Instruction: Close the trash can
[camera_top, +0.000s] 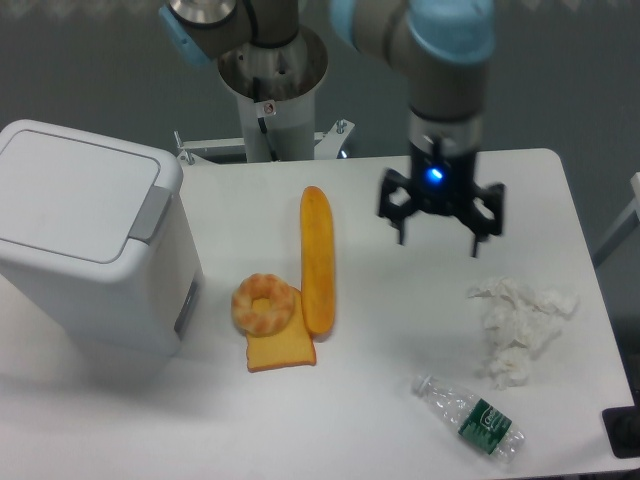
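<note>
Camera view from above shows a white table (400, 420) with the robot base at its far edge. The trash can (85, 240) is the biggest thing; it stands at the left side of the table, its flat white lid lies down on the body, and the grey latch panel faces to the right. The arm reaches from the far side toward the right half of the table, and the gripper (438, 230) hangs above the surface there with its fingers spread wide and nothing between them; a blue light shines on its body. It is well apart from the trash can. In the middle lies a long orange baguette (317, 260), pointing from far to near. Just left of its near end is a bagel (265, 304), which rests partly on a slice of toast (282, 350). On the right lies a heap of crumpled white tissues (520, 325), near the gripper. A plastic bottle (470, 416) with a green label lies on its side at the near right.
</note>
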